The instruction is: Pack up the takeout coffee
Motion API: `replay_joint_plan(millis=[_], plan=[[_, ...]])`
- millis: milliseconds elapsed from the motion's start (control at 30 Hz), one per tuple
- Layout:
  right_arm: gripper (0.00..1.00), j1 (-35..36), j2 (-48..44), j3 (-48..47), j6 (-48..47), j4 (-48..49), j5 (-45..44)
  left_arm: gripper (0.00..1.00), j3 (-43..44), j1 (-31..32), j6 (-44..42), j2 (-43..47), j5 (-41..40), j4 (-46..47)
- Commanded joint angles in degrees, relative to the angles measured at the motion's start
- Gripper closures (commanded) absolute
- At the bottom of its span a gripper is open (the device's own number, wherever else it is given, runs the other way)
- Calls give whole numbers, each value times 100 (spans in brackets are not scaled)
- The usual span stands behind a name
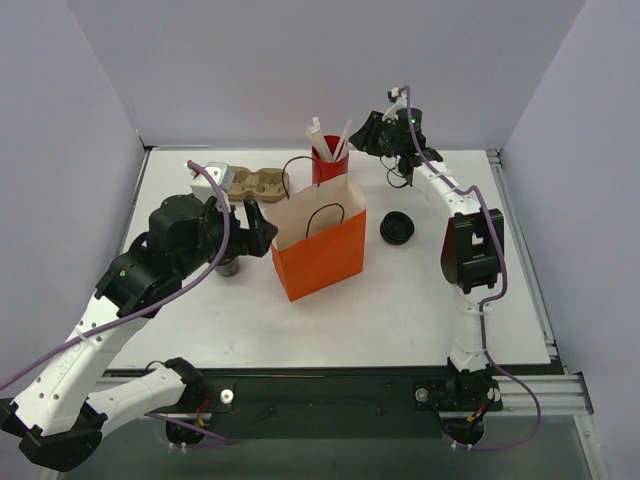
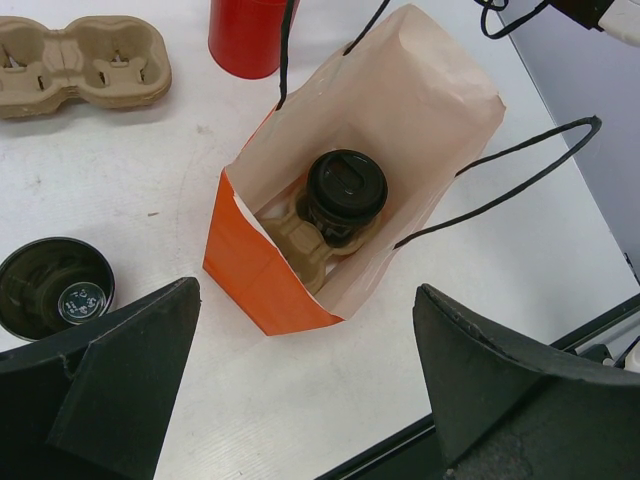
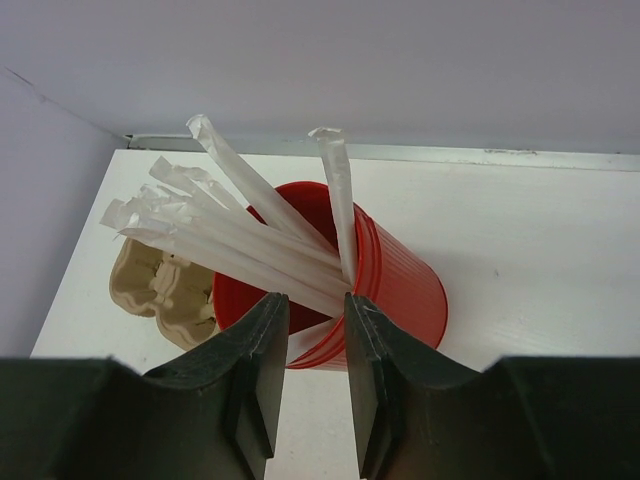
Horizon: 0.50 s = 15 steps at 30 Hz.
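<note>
While a lidded coffee cup [image 2: 345, 195] sits in a cardboard carrier [image 2: 295, 240] at the bottom of the orange paper bag [image 2: 250, 275], an uncovered coffee cup [image 2: 55, 290] stands outside it on the worktop [image 2: 150, 200], and that is where trouble looks likeliest. The uncovered cup is well below the left claw [image 2: 305, 298], so a sideways swing would pass above it, but a careless descent could tip it or skate it away. The packed cup lies below and ahead of that claw, in line with the space between its fingers, which are spread fully wide and grasp nothing. A reach into the bag from here could snag a black handle [image 2: 500, 185] or crush the thin paper wall and topple bag and cup together. The right claw [image 3: 315, 305] is well away from both cups. Its fingers are parted only narrowly and pinch nothing that can be made out. It faces the red cup [image 3: 400, 290] of wrapped straws [image 3: 250, 250], and closing there could drag out several straws or knock the cup over. A dark round piece [image 1: 397, 228], lid or cup unclear, lies near that arm.
</note>
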State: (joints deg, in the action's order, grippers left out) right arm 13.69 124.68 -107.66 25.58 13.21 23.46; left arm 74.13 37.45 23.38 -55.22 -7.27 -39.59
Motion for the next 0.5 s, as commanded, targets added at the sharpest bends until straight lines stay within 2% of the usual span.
replay_joint_plan(millis=[0, 233, 467], plan=[[71, 37, -550, 104, -1, 331, 150, 3, -39, 8, 35, 99, 41, 242], [71, 63, -656, 289, 26, 454, 167, 3, -65, 8, 35, 143, 32, 224], [70, 28, -700, -62, 78, 401, 176, 3, -83, 8, 35, 152, 41, 233]])
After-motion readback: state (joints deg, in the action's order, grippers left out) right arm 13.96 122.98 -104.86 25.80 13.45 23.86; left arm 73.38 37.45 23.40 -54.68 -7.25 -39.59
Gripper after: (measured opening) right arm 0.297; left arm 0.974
